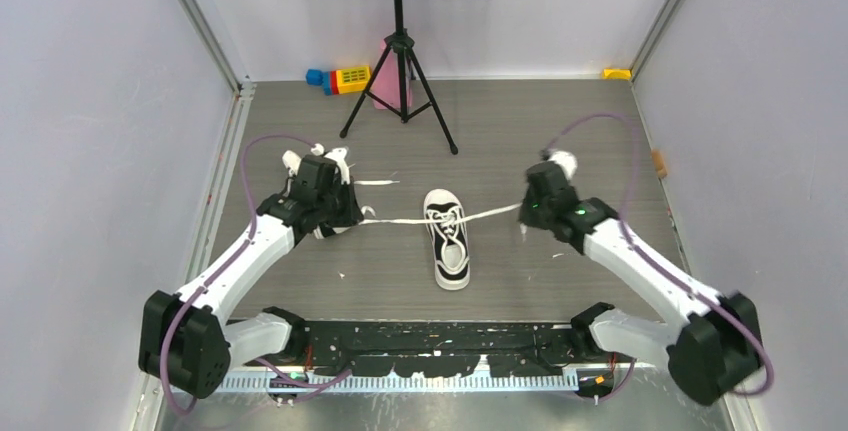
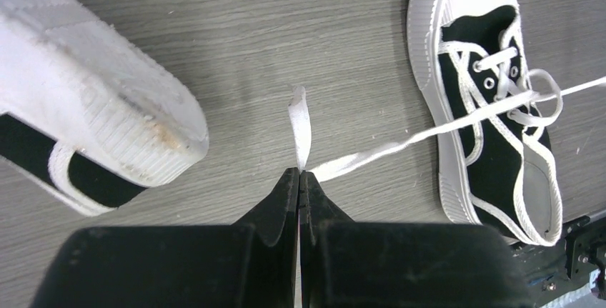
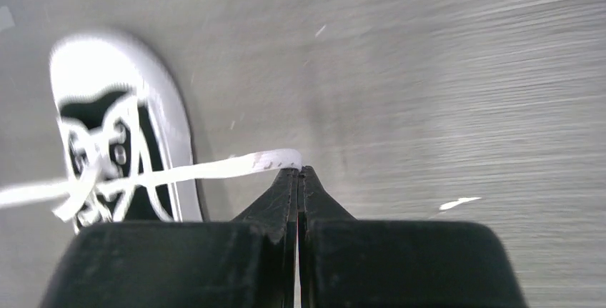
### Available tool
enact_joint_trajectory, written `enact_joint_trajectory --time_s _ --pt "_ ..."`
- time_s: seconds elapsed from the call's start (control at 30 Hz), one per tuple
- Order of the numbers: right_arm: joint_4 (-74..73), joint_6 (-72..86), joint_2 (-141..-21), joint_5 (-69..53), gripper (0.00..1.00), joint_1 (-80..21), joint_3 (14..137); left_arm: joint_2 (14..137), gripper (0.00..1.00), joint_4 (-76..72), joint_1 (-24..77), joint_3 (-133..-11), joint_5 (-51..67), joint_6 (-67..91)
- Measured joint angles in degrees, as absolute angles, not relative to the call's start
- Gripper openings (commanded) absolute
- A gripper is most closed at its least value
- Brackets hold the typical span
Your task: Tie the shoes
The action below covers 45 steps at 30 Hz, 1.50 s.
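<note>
Hard to make out the second shoe (image 1: pixel 333 163) from above: mostly covered by the left arm's wrist, with only white scraps showing. Cut off at the frame edge in the left wrist view as well, leaving just ribbed white rubber and a strip of black. Blurred throughout the right wrist view, so no reading the eyelets or lace crossings there.

Pressed shut, the left fingers (image 2: pixel 294 179), gripping the left lace (image 2: pixel 371 154) near its end, with a short tail sticking up past the tips. Closed too, the right fingers (image 3: pixel 303 179), clamped on the right lace (image 3: pixel 214 170) just short of its tip. Stretched out straight to either side of the centre shoe (image 1: pixel 449 241), both laces, meeting in a small loop over the tongue. Lying mid-bench between the two arms, well apart from both sets of fingers, toe cap toward the far wall, heel toward the bases. Just beside the left fingers, the second shoe.

Grey wood-grain bench (image 1: pixel 560 151), flecked with white scuffs. Closed in by pale lilac walls (image 1: pixel 100 101). At the far end, a black music stand (image 1: pixel 400 61) on a tripod, with coloured toy blocks (image 1: pixel 340 78) beside it.
</note>
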State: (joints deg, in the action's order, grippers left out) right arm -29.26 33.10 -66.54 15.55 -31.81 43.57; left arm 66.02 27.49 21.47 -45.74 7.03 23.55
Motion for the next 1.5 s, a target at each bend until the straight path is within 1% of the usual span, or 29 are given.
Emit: enact_joint_trajectory --time_s 0.1,0.17,0.3,0.47,0.7,0.93,1.1,1.27,1.3,1.33,1.37,1.4,1.47,1.5 --pt "-30.11 34.92 -58.54 16.49 0.0 -23.27 43.09 63.46 0.0 28.16 21.26 -44.18 4.99 24.69" --pt "-31.31 35.81 -55.86 16.67 0.0 -19.94 43.09 60.58 0.0 29.19 21.12 -43.11 2.52 25.39" --pt "-34.13 37.36 -57.14 16.69 0.0 -16.64 43.18 54.35 0.0 31.55 18.28 -41.89 -1.43 27.22" --pt "-37.69 40.6 -60.51 16.95 0.0 -10.74 43.16 52.42 0.0 31.66 13.63 -39.42 0.69 30.06" --pt "-38.72 43.88 -60.93 20.69 0.0 -8.1 43.09 55.66 0.0 31.64 13.37 -36.05 4.84 31.57" --pt "-39.64 47.16 -67.24 22.37 0.0 -5.17 43.09 55.55 0.0 31.68 13.37 -35.4 2.04 33.17" --pt "-38.98 47.53 -68.9 19.49 0.0 -3.66 43.09 55.46 0.0 31.27 13.37 -33.89 2.2 34.33" --pt "-35.57 46.24 -68.55 15.38 0.01 -3.62 42.17 58.89 0.0 29.67 14.72 -32.32 4.8 34.54" --pt "-35.16 46.02 -68.16 14.96 0.03 -3.6 41.78 59.13 0.05 29.56 15.35 -32.03 4.84 34.52" --pt "-34.7 45.76 -67.68 14.66 0.05 -3.6 41.34 59.11 0.18 29.5 15.88 -31.77 4.84 34.52" --pt "-34.2 45.34 -66.83 14.26 0.14 -3.57 40.69 58.94 0.24 29.41 16.51 -31.51 4.82 34.5" --pt "-34.04 45.06 -66.04 14.06 0.29 -3.55 40.25 58.65 0.32 29.43 16.99 -31.33 4.8 34.28" --pt "-33.69 44.18 -64.05 13.34 0.49 -3.51 39.4 57.71 0.43 29.45 17.85 -31.22 4.6 34.11" --pt "-33.61 43.46 -63.2 12.86 0.55 -3.49 39.18 57.1 0.46 29.41 18.37 -31.22 4.4 34.02"
